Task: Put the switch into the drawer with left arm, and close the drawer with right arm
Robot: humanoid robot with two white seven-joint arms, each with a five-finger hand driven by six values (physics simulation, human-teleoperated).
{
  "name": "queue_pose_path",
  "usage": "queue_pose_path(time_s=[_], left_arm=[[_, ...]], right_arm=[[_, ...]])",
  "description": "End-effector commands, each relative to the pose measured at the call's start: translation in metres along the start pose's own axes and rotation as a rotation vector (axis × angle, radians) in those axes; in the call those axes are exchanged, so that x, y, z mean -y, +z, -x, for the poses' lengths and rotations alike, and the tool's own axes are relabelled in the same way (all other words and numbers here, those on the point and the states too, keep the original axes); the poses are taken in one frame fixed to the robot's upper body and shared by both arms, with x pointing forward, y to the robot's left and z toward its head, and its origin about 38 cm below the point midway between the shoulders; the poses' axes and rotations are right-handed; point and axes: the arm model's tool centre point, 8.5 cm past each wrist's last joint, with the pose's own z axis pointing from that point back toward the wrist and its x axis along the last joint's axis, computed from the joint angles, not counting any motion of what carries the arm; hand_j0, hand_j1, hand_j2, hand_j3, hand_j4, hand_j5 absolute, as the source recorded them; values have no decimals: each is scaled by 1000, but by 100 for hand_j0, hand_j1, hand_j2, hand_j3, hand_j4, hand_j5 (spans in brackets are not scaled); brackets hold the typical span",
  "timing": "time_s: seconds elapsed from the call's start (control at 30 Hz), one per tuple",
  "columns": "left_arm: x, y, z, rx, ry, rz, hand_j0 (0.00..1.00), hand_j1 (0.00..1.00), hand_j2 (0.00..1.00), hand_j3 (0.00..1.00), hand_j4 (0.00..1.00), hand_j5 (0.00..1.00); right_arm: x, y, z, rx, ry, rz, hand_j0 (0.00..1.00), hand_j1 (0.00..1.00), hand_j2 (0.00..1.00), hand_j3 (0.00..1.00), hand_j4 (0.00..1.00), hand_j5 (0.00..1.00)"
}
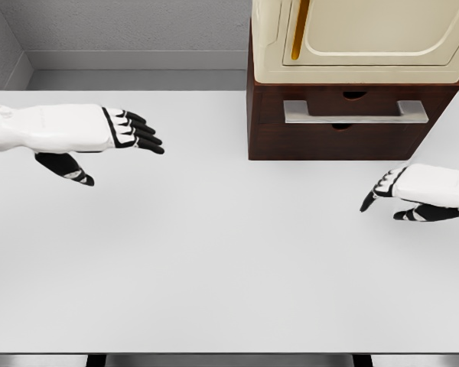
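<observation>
No switch shows anywhere in the head view. A dark wooden drawer unit point(344, 141) stands at the back right of the white table point(214, 252), its drawer front flush with the body and a silver bar handle point(356, 112) across it. My left hand point(134, 131) hovers over the table's left side, fingers together and slightly curled, holding nothing. My right hand point(390, 195) hangs low at the right edge, in front of and below the drawer, fingers relaxed and pointing left, also holding nothing.
A cream appliance with a rounded door and a yellow handle point(297, 30) sits on top of the drawer unit. A grey wall runs behind the table. The table's front edge lies near the bottom of the picture.
</observation>
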Motion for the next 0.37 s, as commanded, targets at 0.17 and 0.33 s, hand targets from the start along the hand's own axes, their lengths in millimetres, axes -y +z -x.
queue_pose_path(time_s=[0.17, 0.33], left_arm=[[9, -3, 0, 7, 23, 18, 100, 100, 100, 100, 100, 100], [11, -3, 0, 7, 28, 19, 100, 100, 100, 100, 100, 100]], right_arm=[[18, 2, -20, 29, 86, 5, 100, 100, 100, 100, 100, 100], [17, 2, -20, 30, 84, 3, 100, 100, 100, 100, 100, 100]])
